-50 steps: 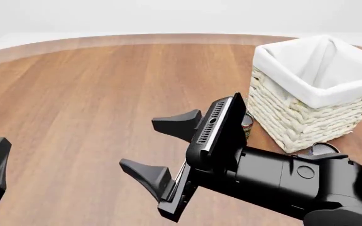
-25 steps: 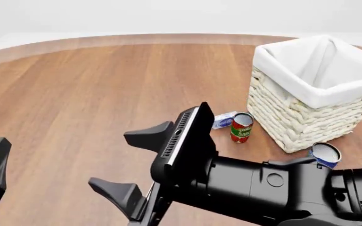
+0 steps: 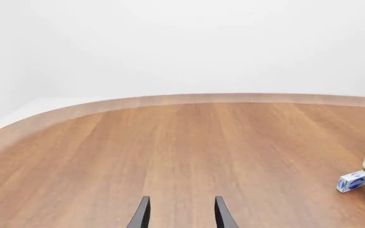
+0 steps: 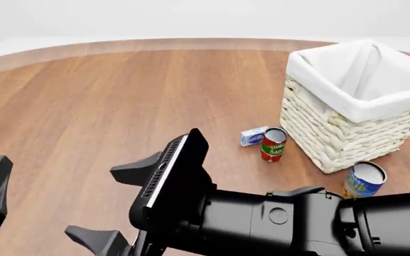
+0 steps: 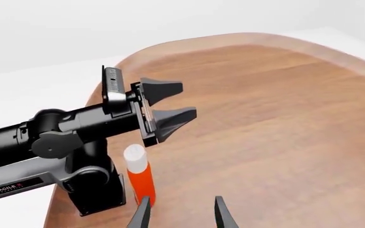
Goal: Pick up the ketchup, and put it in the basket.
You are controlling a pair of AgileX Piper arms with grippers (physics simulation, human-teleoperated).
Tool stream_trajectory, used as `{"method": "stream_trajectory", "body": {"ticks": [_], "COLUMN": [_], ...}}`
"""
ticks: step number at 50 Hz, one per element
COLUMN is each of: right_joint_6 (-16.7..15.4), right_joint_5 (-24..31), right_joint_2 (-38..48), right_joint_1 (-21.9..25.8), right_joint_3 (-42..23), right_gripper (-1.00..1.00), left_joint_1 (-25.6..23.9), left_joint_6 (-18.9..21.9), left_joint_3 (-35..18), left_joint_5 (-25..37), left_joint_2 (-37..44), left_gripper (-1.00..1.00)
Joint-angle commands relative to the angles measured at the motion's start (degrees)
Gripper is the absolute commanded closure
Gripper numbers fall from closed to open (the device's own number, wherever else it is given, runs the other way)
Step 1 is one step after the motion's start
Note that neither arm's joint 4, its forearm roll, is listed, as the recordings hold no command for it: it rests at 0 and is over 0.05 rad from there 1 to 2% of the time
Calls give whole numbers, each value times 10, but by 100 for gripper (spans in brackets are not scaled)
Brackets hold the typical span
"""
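The ketchup (image 5: 139, 178), a red bottle with a white cap, shows only in the right wrist view. It stands upright on the table by the left arm's base, and is out of the front view. My right gripper (image 5: 179, 216) is open and empty, pointing toward it from short of it; in the front view it (image 4: 112, 205) sits low at the near left. My left gripper (image 5: 186, 100) is open and empty above the bottle; it also shows in its own view (image 3: 181, 216). The cream wicker basket (image 4: 347, 133) stands at the far right.
A red-and-green tomato sauce can (image 4: 273, 145) and a small white-and-blue box (image 4: 253, 136) sit just left of the basket. A blue-and-orange can (image 4: 362, 180) stands at its near corner. The right arm's body (image 4: 298, 224) fills the near side. The left arm's base (image 5: 93, 183) stands beside the ketchup.
My right arm has swung left and toward the near edge, still open. It has uncovered the tomato sauce can, the small box and the blue-and-orange can. The left gripper has not moved.
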Motion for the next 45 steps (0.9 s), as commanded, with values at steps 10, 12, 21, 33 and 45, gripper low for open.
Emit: {"method": "stream_trajectory", "body": {"ticks": [10,12,21,33,45], "right_joint_6": [20,23,29,25,44], "right_joint_5": [-10,-11,-19,-21,-33], "right_joint_2": [28,33,48,74,105], "right_joint_1": [24,27,41,60,75], "right_joint_3": [-20,-23,-29,-52,-65], "right_gripper": [-100,-100,-100,-100,-100], "left_joint_1": [0,0,0,0,0], "left_joint_6": [0,0,0,0,0], "left_joint_3": [0,0,0,0,0], "left_joint_5": [0,0,0,0,0], "left_joint_2": [0,0,0,0,0], "left_gripper": [-100,-100,-100,-100,-100]}}
